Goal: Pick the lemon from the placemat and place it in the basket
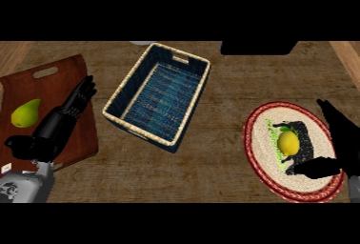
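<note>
While the lemon [289, 142] sat near the middle of the round placemat [262, 125], it had not been lifted yet. It lay on the mat's pale weave, with a dark patch and a green strip beside it that I couldn't identify. Its long axis ran roughly up-down in the head view, slightly tilted.

The right hand [336, 143] was at the mat's right side, spread wide: fingers straight, reaching up along the rim, thumb pointing left below the lemon. So the lemon lay just left of the palm, in the gap between fingers and thumb, not touching either as far as I could tell. Holding nothing. My read: pre-grasp, closing across the short axis looked like the next move.

The left hand [79, 100] was well apart on the far left, fingers straight and relaxed, resting over the right edge of a reddish cutting board [49, 71]. A pear [25, 113] lay on that board, clear of the hand. The right hand was plainly the nearer one for the pick.

The basket [115, 100] stood between board and mat, rectangular, dark blue weave inside, pale rim, turned at an angle, nothing visible in it. It lay up and left of the lemon, so the carry would go leftward over the mat's red border.

All of it rested on a wood-grain surface [218, 167]. A dark object [259, 47] was cut off at the top edge; no telling what it was.
</note>
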Robot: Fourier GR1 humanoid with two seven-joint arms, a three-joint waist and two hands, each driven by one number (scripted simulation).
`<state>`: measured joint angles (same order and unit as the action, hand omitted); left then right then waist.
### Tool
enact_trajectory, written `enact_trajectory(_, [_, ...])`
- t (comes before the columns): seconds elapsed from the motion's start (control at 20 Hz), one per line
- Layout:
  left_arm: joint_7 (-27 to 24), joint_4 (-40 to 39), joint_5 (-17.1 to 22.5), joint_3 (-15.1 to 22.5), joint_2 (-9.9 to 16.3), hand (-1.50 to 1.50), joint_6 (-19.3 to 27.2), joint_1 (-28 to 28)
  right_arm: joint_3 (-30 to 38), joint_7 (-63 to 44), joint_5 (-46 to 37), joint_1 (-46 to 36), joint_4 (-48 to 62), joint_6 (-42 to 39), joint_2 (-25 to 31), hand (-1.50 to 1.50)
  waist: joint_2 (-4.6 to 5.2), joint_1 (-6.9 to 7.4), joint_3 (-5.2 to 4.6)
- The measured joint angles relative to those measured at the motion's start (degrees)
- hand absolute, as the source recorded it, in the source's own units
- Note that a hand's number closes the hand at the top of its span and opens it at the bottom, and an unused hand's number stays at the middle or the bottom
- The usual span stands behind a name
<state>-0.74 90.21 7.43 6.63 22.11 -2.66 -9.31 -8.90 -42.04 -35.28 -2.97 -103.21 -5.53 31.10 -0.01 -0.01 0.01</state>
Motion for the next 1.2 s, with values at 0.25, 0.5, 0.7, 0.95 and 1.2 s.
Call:
enact_trajectory(0.25, [1.2, -0.3, -1.8, -1.5, -2.0, 0.0, -1.4, -0.9, 1.6, 4.9, -2.7, 0.7, 2.3, 0.3, -2.9, -1.5, 0.0, -0.04, 0.0])
enact_trajectory(0.5, [1.4, -0.9, -3.5, -2.8, -3.9, 0.0, -2.4, -1.3, 3.4, 7.2, -3.5, -0.3, 2.6, -0.7, -5.8, -1.5, -0.01, -0.03, 0.0])
enact_trajectory(0.7, [0.9, -0.1, -4.2, -3.7, -4.4, 0.0, -4.1, 0.0, 2.9, 6.8, -5.8, -0.2, 1.9, -2.0, -8.0, -1.5, -0.03, 0.03, -0.02])
enact_trajectory(0.95, [0.3, -1.6, -6.2, -4.7, -6.3, 0.0, -4.3, -1.1, 4.3, 6.8, -7.9, -0.6, 2.9, -4.6, -8.8, -1.5, -0.01, -0.05, -0.02])
enact_trajectory(1.2, [2.3, 1.9, -6.9, -5.0, -7.5, 0.0, -4.9, 0.6, 4.0, 6.9, -11.2, -0.7, 4.8, -5.2, -10.8, -1.5, -0.03, 0.04, -0.02])
